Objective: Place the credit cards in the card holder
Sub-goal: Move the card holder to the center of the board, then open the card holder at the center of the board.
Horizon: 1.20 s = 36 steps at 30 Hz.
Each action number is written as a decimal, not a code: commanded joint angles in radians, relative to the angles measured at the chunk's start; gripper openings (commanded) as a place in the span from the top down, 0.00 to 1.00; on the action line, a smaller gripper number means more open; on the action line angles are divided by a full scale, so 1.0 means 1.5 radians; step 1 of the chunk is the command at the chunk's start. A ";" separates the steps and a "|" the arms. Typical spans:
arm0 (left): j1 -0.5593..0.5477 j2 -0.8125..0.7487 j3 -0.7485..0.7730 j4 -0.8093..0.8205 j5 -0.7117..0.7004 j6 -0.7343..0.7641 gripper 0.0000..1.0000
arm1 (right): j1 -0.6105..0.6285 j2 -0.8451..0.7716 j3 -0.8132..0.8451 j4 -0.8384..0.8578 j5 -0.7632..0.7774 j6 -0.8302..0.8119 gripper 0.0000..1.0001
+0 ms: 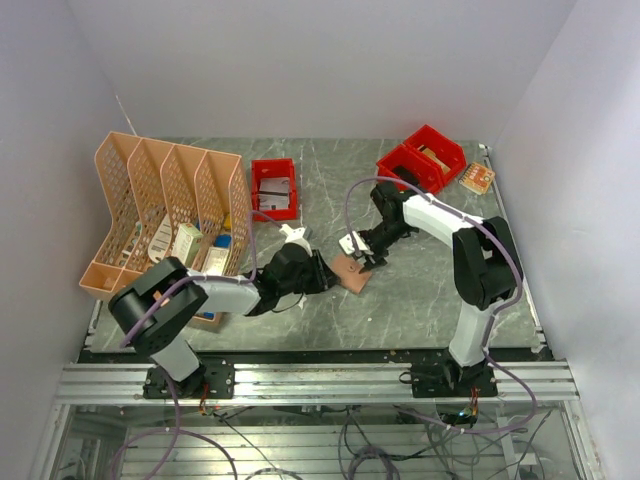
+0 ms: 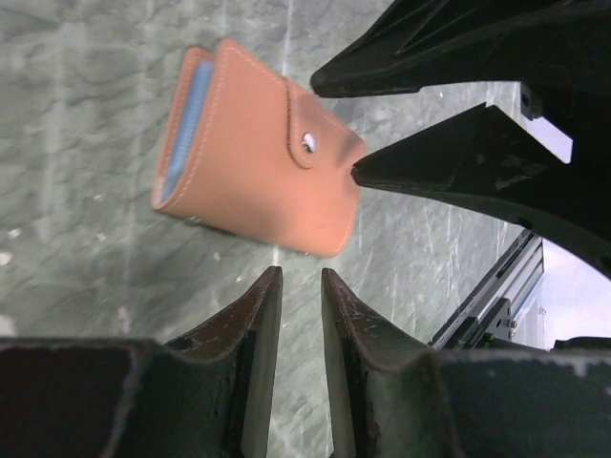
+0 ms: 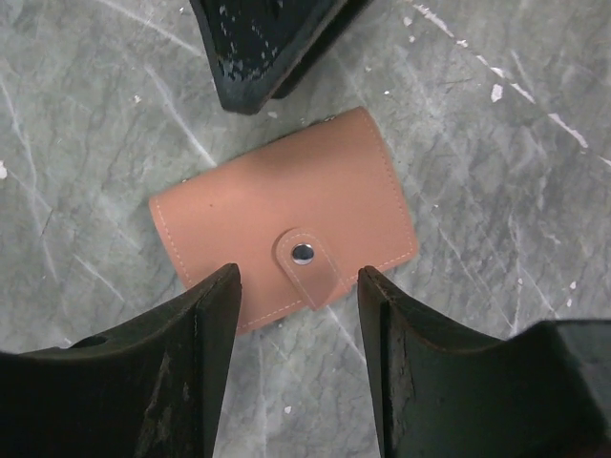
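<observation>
Card holder (image 3: 286,229) lies snapped shut at the centre of the counter (image 1: 420,295). Left gripper (image 2: 301,315) barely parted, right gripper (image 3: 298,315) wide, both empty. Next, judged: withdraw clear.

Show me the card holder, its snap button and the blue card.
card holder (image 3: 286,200), right wrist view, leather face
snap button (image 3: 303,253), right wrist view, metal centre
blue card (image 2: 183,134), left wrist view, exposed edge

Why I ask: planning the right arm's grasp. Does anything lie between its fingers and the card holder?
Nothing visible does. The card holder lies flat and snapped shut on the table, directly in front of the right gripper, whose fingers stand apart. The left gripper sits at the holder's far side, not in between.
</observation>
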 commanded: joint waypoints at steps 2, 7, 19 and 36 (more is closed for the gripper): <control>-0.016 0.053 0.050 0.061 -0.028 -0.022 0.66 | 0.011 0.016 0.022 -0.043 0.037 -0.045 0.50; -0.017 0.096 0.079 0.053 -0.046 -0.022 0.69 | 0.023 0.049 0.047 -0.059 0.060 -0.047 0.57; -0.016 0.168 0.111 0.006 -0.064 -0.031 0.87 | 0.049 0.082 0.059 -0.064 0.108 -0.047 0.61; -0.017 0.196 0.055 0.048 -0.043 -0.043 0.93 | 0.086 0.123 0.104 -0.068 0.132 -0.044 0.59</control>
